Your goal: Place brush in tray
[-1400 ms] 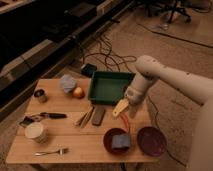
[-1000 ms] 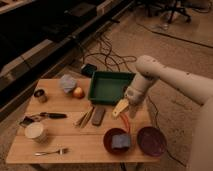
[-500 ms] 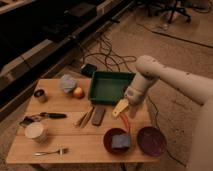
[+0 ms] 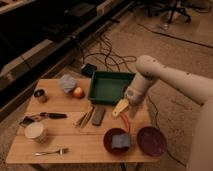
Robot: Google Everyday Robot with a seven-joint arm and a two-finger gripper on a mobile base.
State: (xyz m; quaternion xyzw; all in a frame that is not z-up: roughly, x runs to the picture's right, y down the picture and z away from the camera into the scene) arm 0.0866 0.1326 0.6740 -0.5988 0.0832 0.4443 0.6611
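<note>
Hand (image 4: 121, 107) hovers beside the green rectangular plastic tray (image 4: 107, 89), open; the black-handled, grey-headed brush (image 4: 50, 116) lies well apart across the wooden table (image 4: 75, 142), where a skewed grasp could spin it.

1. Back right of the table (image 4: 75, 139): tray (image 4: 109, 89).
2. Just off its front right corner, above the tabletop: gripper (image 4: 121, 107).
3. Far left, mid-table: brush (image 4: 46, 116), lying sideways.
4. Right in front of the tray: flat bar (image 4: 98, 115).
5. Front right, side by side: left bowl (image 4: 107, 142), right bowl (image 4: 151, 141).
</note>
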